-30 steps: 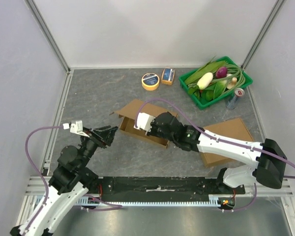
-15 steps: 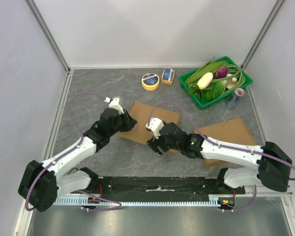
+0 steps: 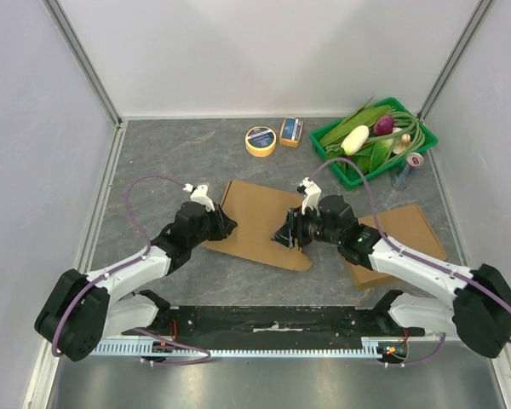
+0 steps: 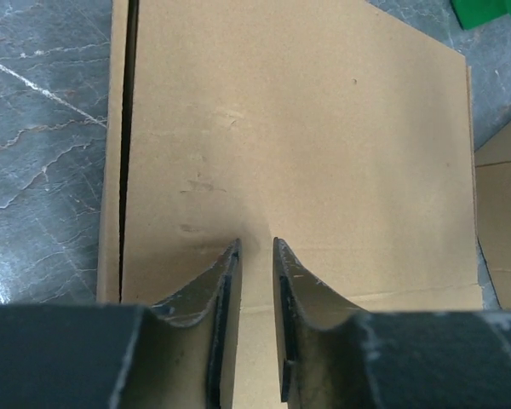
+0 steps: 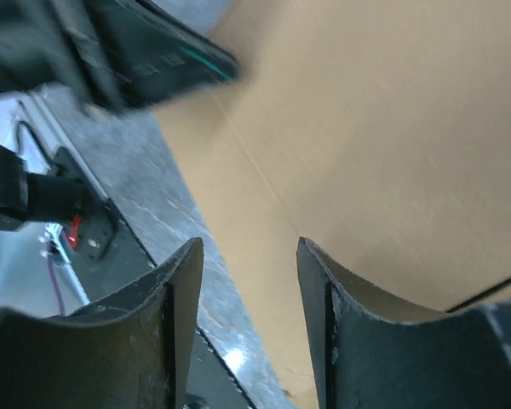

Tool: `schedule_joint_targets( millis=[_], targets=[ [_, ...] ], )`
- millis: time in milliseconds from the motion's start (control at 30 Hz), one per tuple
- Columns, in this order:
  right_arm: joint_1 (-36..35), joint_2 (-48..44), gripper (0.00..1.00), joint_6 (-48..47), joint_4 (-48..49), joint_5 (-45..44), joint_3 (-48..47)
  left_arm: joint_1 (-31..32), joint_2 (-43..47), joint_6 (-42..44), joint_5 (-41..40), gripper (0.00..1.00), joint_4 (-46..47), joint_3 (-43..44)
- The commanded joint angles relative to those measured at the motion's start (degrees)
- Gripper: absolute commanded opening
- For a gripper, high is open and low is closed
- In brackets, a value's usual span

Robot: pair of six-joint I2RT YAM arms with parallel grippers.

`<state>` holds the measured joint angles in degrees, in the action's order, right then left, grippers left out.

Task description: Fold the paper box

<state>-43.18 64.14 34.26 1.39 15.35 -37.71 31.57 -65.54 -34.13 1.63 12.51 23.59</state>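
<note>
Well, at the far left the left arm's base sits wholly inside the overhead view, and its purple cable loops over bare grey table (image 3: pixel 166 153) with free room out to the side rail. The left gripper (image 3: pixel 226 225) sits at the left edge of the paper box (image 3: pixel 260 217), which lies flat in the middle of the table between the two arms. From above the arm's own body hides the fingertips. The left wrist camera shows the left gripper (image 4: pixel 255 244) with only a narrow gap between its fingers, the tips down at the cardboard (image 4: pixel 307 128) and nothing caught between them; whether they press the sheet cannot be told. A dark slit (image 4: pixel 129 128) runs along the box's left side, with grey table beyond it.

The right gripper (image 3: pixel 284 239) rests over the box's right part, near a rounded flap (image 3: pixel 300 260) at the near edge. In its wrist view the right gripper (image 5: pixel 249 243) stands wide apart and empty above the brown sheet (image 5: pixel 392 128). A dark blurred shape crosses that picture's upper left and cannot be made out.

Further right a second cardboard piece (image 3: pixel 404 226) lies partly under the right arm. Behind are a tape roll (image 3: pixel 260 141), a small orange box (image 3: pixel 291 132), a green tray (image 3: pixel 362 179) of vegetables and a can (image 3: pixel 409 168), all well apart from the box.
</note>
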Motion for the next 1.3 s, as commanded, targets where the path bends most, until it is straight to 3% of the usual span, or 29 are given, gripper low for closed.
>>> schedule_joint_targets(
  millis=[0,100,267,333,400,467,567,633,733,800,967,1033,1100,1133,1267],
  targets=[
    [1.78,3.1,0.47,3.27,14.94,3.99,10.0,-1.25,3.47,1.34,2.15,0.32,-1.69,2.58],
    [2.22,3.97,0.4,0.47,15.49,1.35,12.48,-3.35,7.17,2.75,5.21,0.44,-6.09,7.76],
    [2.22,2.58,0.38,-3.14,10.75,2.22,10.65,-9.42,6.92,4.07,10.94,0.47,-7.95,12.0],
    [2.66,-1.01,0.45,-3.67,6.1,0.21,9.42,-12.39,5.95,4.42,9.8,0.5,-7.77,12.26],
    [4.94,-3.74,0.6,-3.68,-0.9,-4.69,6.7,-15.9,2.71,5.3,7.53,0.61,-7.77,12.61],
    [9.57,-4.11,0.78,-3.24,-4.36,-5.86,4.24,-18.81,-3.41,4.6,9.96,0.65,-6.11,13.84],
    [17.56,-0.43,0.91,-2.19,-4.64,-0.78,2.04,-21.2,-13.51,4.86,17.42,0.65,-1.81,17.08],
    [20.93,4.22,0.91,-1.57,-1.84,6.31,1.33,-21.11,-18.38,5.04,24.02,0.6,-0.57,19.29],
    [23.58,10.03,0.85,-2.26,0.98,8.28,0.1,-20.76,-24.45,4.69,28.6,0.54,2.77,20.53],
    [23.58,13.97,0.73,-2.62,4.56,9.68,0.01,-19.54,-26.82,4.77,28.95,0.5,4.01,20.53],
    [21.73,20.93,0.37,-0.25,12.32,12.08,0.8,-17.51,-31.05,4.34,27.03,0.24,5.15,20.44],
    [21.73,20.68,0.36,-1.03,10.49,9.97,0.8,-17.51,-31.41,4.68,26.59,0.2,5.15,20.35],
    [21.56,17.45,0.41,-2.44,6.02,4.7,0.1,-17.51,-30.27,5.21,25.19,0.22,4.45,20.35],
    [21.64,16.29,0.46,-3.05,4.6,3.03,-0.08,-17.68,-28.61,5.65,24.57,0.33,3.06,20.52],
    [21.73,12.68,0.76,-9.81,-6.04,-8.13,-6.91,-18.56,-18.88,6.53,19.22,0.5,-2.48,20.88]
  ],
)
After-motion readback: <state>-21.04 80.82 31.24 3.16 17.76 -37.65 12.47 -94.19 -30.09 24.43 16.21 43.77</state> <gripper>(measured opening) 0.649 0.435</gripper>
